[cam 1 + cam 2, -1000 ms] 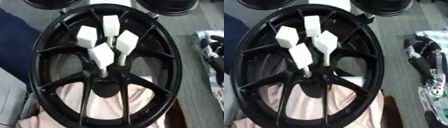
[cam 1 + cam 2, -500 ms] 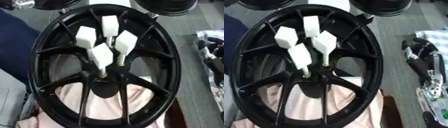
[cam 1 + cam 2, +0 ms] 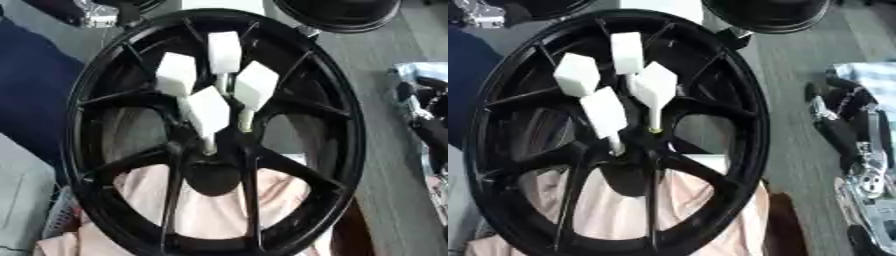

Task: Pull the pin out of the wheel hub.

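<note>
Black wheel (image 3: 105,150) lying flat at centre, four white-capped pins (image 3: 208,111) clustered in its hub. Right hand (image 3: 846,125) at the right edge, well apart, fingers unclear; left hand partly seen at the upper left corner. Best to grip one cap and draw straight out along its stem.

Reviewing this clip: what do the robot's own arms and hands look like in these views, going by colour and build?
Only the right hand shows clearly, along the right edge beside the wheel hub: black segments with bright silver metal parts lower down. No cables or markings can be made out. The left hand is only partly seen, a silver and black part at the upper left corner.
</note>
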Tool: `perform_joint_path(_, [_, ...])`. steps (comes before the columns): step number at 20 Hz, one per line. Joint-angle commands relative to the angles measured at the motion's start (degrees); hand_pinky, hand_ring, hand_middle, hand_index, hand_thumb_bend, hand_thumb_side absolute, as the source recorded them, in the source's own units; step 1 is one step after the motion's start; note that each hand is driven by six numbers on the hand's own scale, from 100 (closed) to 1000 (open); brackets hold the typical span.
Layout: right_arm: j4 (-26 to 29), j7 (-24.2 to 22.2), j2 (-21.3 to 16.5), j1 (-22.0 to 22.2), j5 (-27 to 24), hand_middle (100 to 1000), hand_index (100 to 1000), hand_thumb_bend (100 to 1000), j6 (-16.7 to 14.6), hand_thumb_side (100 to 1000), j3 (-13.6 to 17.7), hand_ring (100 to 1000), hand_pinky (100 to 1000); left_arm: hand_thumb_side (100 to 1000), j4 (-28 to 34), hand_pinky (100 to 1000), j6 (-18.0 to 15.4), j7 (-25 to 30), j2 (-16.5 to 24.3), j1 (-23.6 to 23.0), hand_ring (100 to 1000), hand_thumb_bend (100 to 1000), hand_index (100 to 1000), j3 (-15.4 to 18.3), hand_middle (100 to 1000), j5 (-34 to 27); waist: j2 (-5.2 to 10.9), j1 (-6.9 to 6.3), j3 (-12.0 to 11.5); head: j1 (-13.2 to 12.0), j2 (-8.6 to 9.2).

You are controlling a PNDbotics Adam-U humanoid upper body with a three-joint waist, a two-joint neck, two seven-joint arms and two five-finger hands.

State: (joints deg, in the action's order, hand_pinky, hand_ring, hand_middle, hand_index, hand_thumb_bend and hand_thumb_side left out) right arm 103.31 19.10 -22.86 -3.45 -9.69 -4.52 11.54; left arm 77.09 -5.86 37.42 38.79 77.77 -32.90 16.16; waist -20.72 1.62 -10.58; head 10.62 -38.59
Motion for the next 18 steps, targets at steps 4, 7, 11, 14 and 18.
perform_joint_path(4, [0.34,-0.67,-0.37,-0.62,0.22,502,718,412,0.15,343,-0.49,618,815,676,-0.36,855,-1.06,6.76,-2.12,1.92,805,454,871,-0.82,763,-4.01,1.32,0.01,0.57,-0.93,1.36])
perform_joint_path(7, [0.29,-0.67,-0.28,-0.65,0.29,502,718,412,0.18,344,-0.57,618,815,669,2.64,858,-0.12,9.71,-0.5,1.68,805,499,866,-0.55,761,-6.92,1.09,-0.02,0.46,-0.73,1.39])
perform_joint_path(11, [0.24,-0.81,0.01,-0.79,0.36,502,718,414,0.23,346,-0.8,618,815,652,6.26,856,3.06,13.31,0.99,1.13,807,531,862,-0.64,753,-8.0,0.97,0.01,0.55,-0.85,1.54])
perform_joint_path(14, [0.2,-0.88,0.21,-0.81,0.41,502,718,413,0.23,348,-0.86,619,816,653,8.81,850,5.59,14.4,2.28,0.24,803,558,852,-1.0,741,-6.06,0.83,0.02,0.67,-1.01,1.67])
perform_joint_path(18, [0.06,-1.02,0.49,-0.8,0.41,503,719,400,0.27,357,-1.03,619,816,656,13.05,859,9.28,14.54,3.93,-1.02,816,570,866,-1.65,759,-4.45,0.64,-0.01,0.77,-1.0,1.89])
